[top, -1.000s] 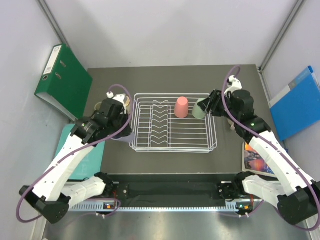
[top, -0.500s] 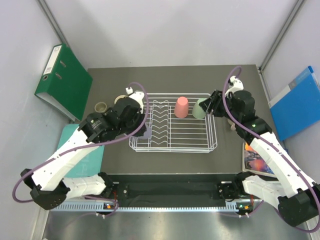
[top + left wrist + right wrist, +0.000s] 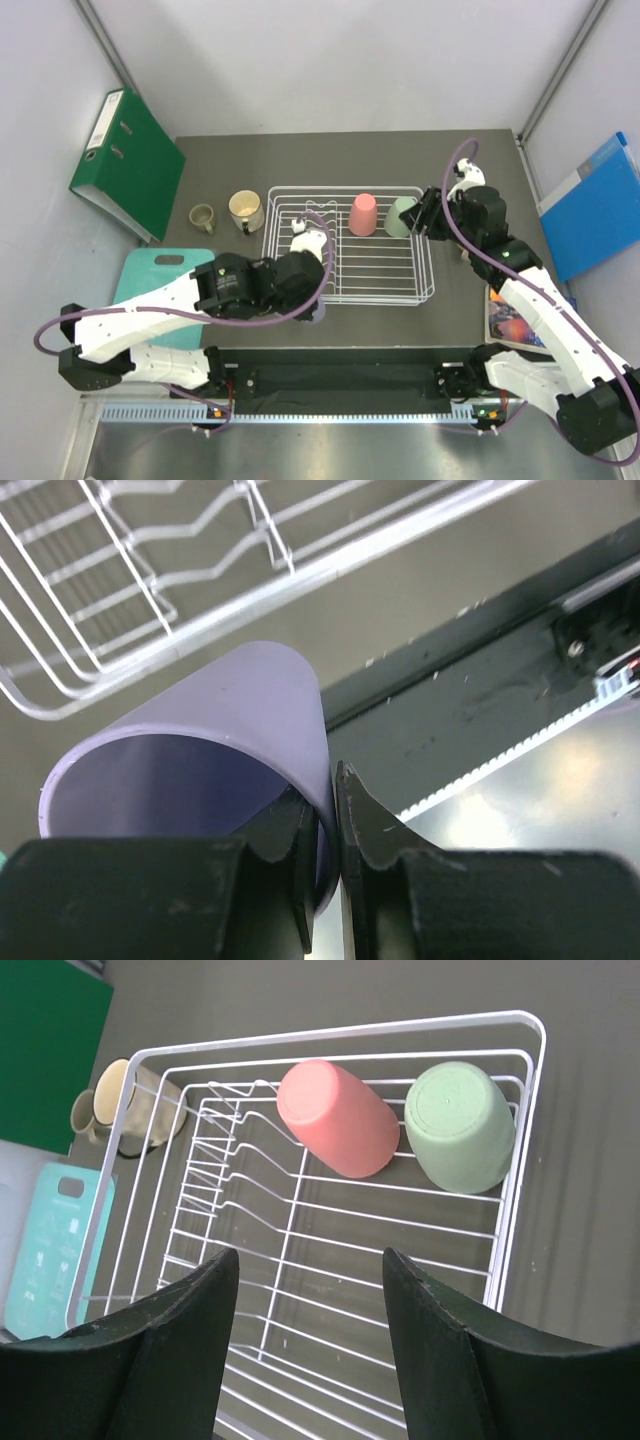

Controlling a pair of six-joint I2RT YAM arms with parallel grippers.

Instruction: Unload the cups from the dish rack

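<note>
The white wire dish rack (image 3: 345, 285) stands mid-table. A pink cup (image 3: 363, 214) and a mint-green cup (image 3: 402, 216) lie in its far right part, and both show in the right wrist view, pink (image 3: 335, 1115) and mint (image 3: 462, 1125). My left gripper (image 3: 328, 810) is shut on the rim of the lavender tumbler (image 3: 200, 770), held just off the rack's near edge (image 3: 200, 620); from above only a sliver of the tumbler (image 3: 318, 312) shows. My right gripper (image 3: 308, 1260) is open above the rack, next to the mint cup. A cream mug (image 3: 246, 211) and an olive mug (image 3: 203, 216) stand left of the rack.
A teal cutting board (image 3: 165, 290) lies at the near left, partly under my left arm. A green binder (image 3: 130, 160) leans at the far left. A blue folder (image 3: 590, 205) and a magazine (image 3: 510, 315) are on the right. A black rail (image 3: 340, 380) runs along the near edge.
My left arm has swung from the rack's left side round to its near edge, carrying the lavender tumbler. The right arm has barely moved.
</note>
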